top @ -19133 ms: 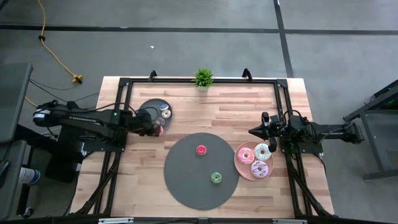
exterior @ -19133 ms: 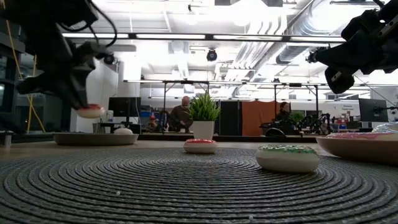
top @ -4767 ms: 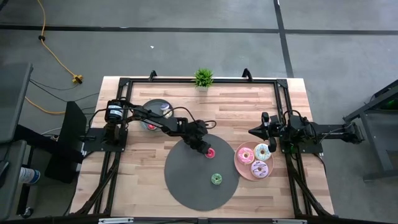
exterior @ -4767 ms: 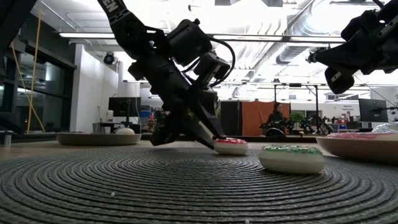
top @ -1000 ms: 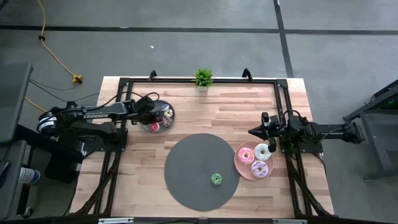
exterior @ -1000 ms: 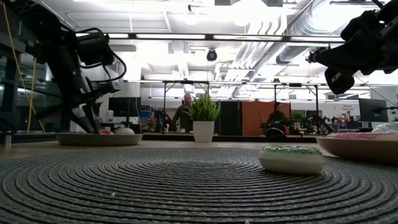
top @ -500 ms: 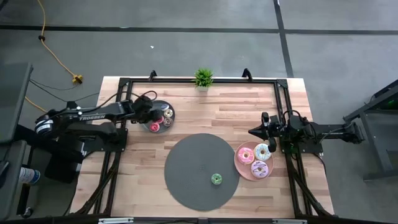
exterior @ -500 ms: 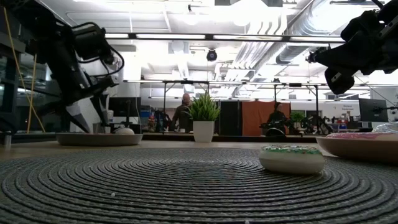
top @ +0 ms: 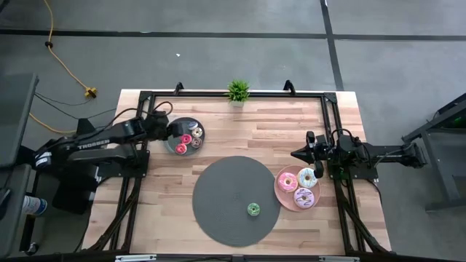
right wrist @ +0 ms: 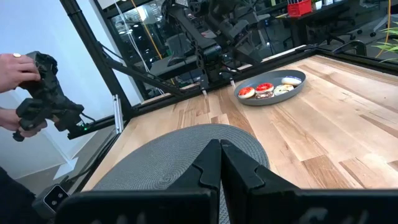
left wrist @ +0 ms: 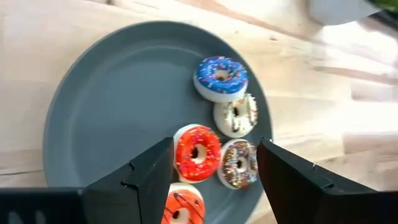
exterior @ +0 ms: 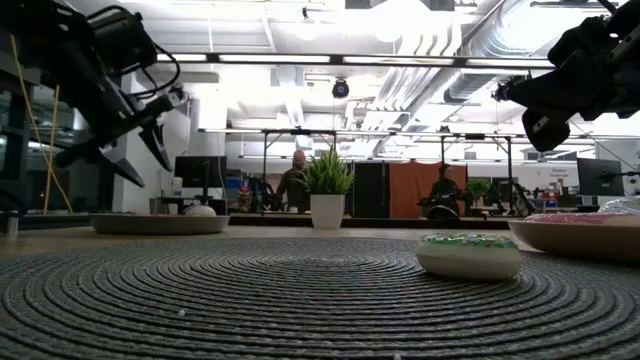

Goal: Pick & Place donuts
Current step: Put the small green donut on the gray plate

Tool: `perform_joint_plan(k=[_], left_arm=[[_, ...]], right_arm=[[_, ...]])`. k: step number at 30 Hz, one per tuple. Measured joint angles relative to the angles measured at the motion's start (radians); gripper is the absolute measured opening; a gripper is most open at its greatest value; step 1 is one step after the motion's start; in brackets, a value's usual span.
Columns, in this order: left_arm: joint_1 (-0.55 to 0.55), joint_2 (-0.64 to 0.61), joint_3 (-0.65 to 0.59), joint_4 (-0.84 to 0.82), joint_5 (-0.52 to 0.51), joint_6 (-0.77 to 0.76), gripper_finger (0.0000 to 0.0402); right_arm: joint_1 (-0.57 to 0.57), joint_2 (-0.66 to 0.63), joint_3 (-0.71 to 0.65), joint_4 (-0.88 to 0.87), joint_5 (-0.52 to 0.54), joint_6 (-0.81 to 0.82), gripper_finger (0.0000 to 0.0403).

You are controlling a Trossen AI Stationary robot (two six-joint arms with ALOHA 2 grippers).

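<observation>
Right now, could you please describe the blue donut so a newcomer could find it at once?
Find the grey plate at the table's back left, under the open left hand. Five small donuts cluster on it; the blue donut has blue frosting with sprinkles, beside a cream donut.

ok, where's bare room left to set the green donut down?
Dark grey plate: its half away from the five small donuts is bare. Round mat is free around the green donut. Pink plate is crowded with three big donuts.
</observation>
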Motion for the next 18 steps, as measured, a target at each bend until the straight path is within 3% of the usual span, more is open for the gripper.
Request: perform_joint_plan(k=[5, 14, 18], left_arm=[[-0.005, -0.021, 0.000, 0.037, 0.065, 0.052, 0.0221], [-0.114, -0.017, 0.000, 0.180, 0.167, 0.125, 0.0221], [-0.157, 0.012, 0.026, 0.167, 0.193, 0.156, 0.0221]], right_arm=[[0.000, 0.000, 0.000, 0.000, 0.000, 0.000, 0.0000], [0.000, 0.000, 0.000, 0.000, 0.000, 0.000, 0.0000], [0.000, 0.000, 0.000, 0.000, 0.000, 0.000, 0.0000]])
